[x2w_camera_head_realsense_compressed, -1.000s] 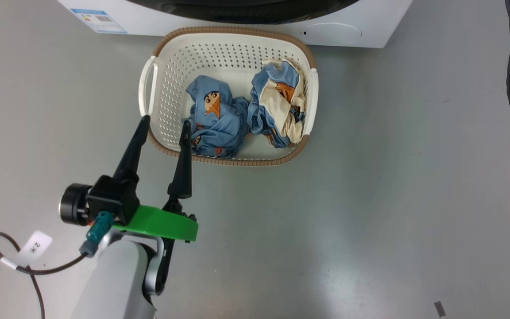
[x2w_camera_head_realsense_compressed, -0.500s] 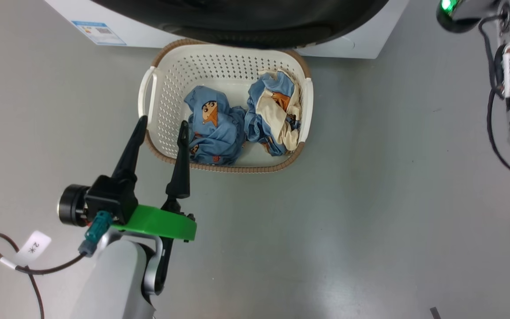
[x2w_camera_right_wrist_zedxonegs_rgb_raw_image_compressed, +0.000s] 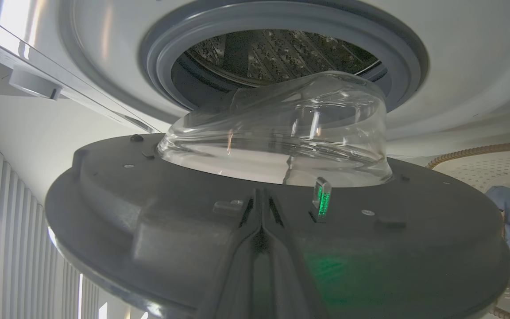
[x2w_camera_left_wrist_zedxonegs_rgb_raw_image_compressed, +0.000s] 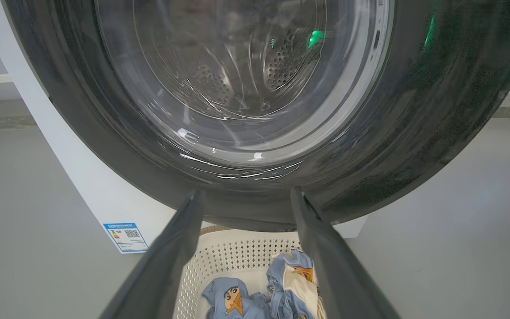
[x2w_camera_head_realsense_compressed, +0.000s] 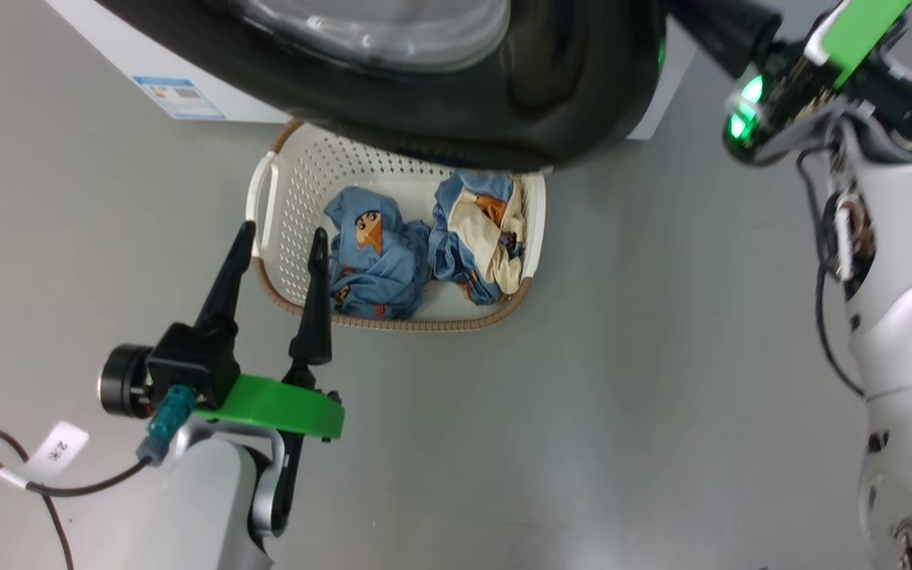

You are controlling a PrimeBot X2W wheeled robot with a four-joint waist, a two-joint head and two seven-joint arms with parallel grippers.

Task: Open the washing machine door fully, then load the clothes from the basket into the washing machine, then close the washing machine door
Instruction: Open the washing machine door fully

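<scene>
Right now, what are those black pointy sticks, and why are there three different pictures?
The sticks are a robot's fingers. It has two arms, each ending in a two-finger gripper. One picture looks down from its head; the other two come from small cameras on its wrists. The left gripper is open and empty, near the basket, which sits on the grey floor with blue clothes inside. The right gripper is shut, against the inside of the washing machine door, which stands open in front of the white washing machine. Nothing is being carried.
</scene>
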